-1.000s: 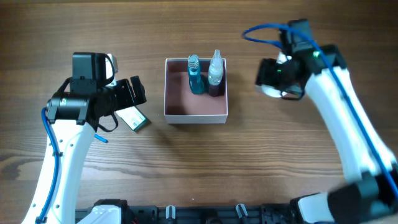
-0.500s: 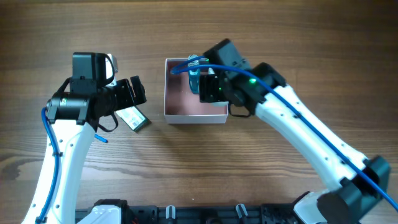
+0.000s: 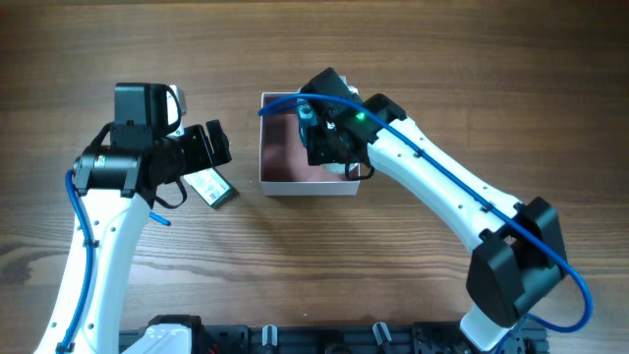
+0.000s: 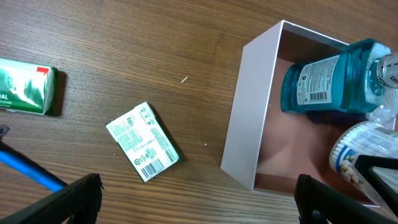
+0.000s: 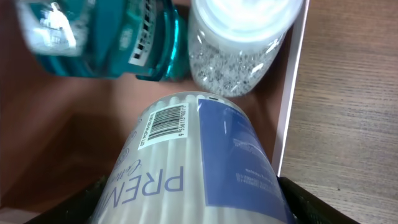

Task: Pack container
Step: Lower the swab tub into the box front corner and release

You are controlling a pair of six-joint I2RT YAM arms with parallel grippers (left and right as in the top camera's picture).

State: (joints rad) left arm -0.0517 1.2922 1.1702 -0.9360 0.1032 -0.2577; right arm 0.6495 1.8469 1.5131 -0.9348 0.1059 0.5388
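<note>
The container (image 3: 310, 186) is a square white-walled box with a pink inside, at the table's middle; it also shows in the left wrist view (image 4: 247, 121) and the right wrist view (image 5: 291, 93). A blue bottle (image 3: 306, 108) (image 4: 328, 81) (image 5: 93, 37) and a clear white-capped bottle (image 5: 239, 53) lie inside at its far side. My right gripper (image 3: 330, 144) (image 5: 193, 208) is shut on a clear cotton-swab jar (image 5: 193, 162) (image 4: 357, 155) with a blue label, held inside the container. My left gripper (image 3: 216, 146) (image 4: 199, 208) is open and empty, left of the container.
A small white-and-green packet (image 3: 212, 187) (image 4: 143, 142) lies on the wood just left of the container, below my left gripper. A green packet (image 4: 26, 90) lies farther left. The right arm (image 3: 442, 197) stretches across the table's right half.
My right gripper has moved left with the jar from the table right of the container to inside the container. The left arm has not moved.
</note>
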